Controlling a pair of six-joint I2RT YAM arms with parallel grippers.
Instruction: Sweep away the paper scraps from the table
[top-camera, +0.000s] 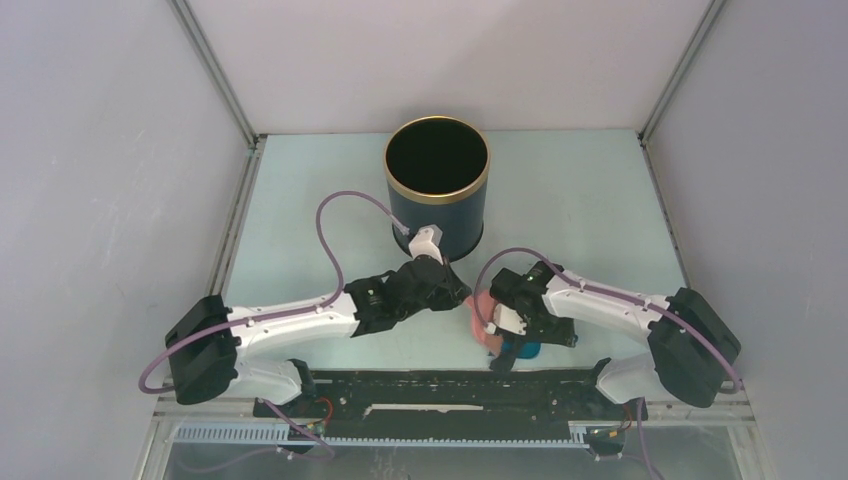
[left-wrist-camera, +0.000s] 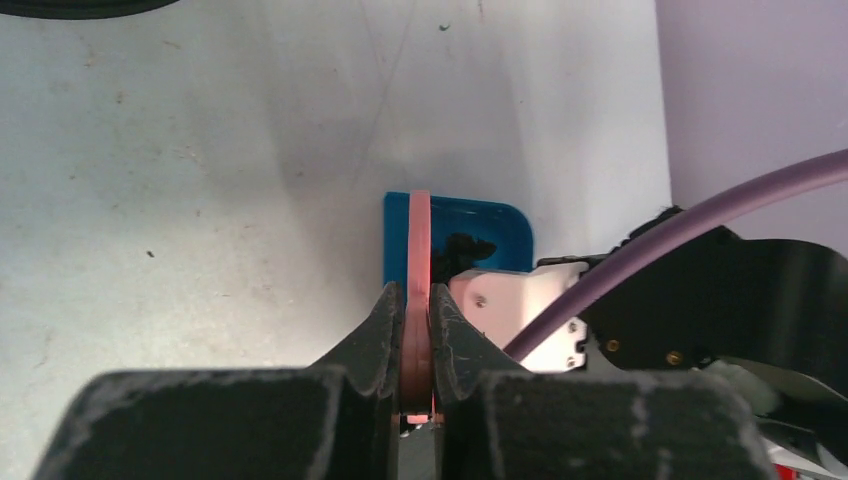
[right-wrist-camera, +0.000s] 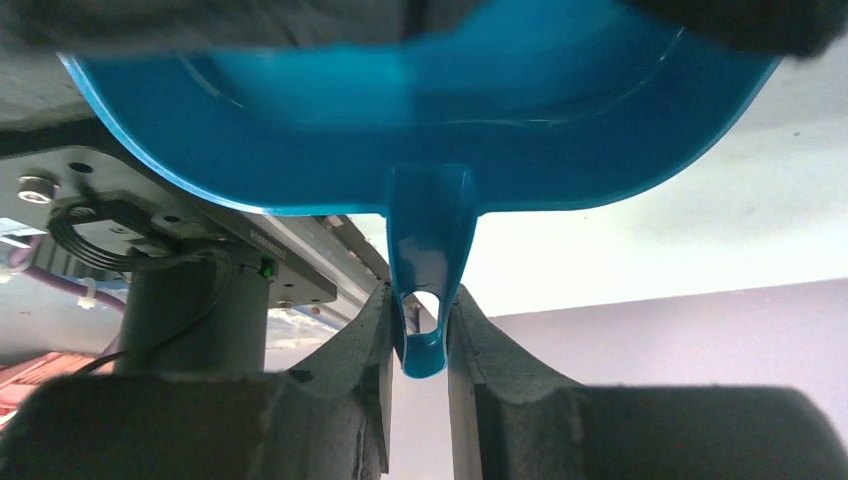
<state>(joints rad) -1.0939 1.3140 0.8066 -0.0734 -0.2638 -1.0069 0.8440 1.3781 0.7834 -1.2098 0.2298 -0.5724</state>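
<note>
Pale blue table (top-camera: 570, 200) between grey walls. Toward its back, upright, a dark round bin (top-camera: 437, 185) with a gold rim. Near the front edge, both arms bent inward, tips almost meeting. Right gripper (right-wrist-camera: 425, 325) clamped on the looped handle of the blue dustpan (right-wrist-camera: 420, 100). Left gripper (left-wrist-camera: 418, 300) pinched tight on the thin pink brush (left-wrist-camera: 420, 240), seen edge-on against the pan. Against the pan, just beside the brush, a dark bit of the right gripper (left-wrist-camera: 468, 247).
</note>
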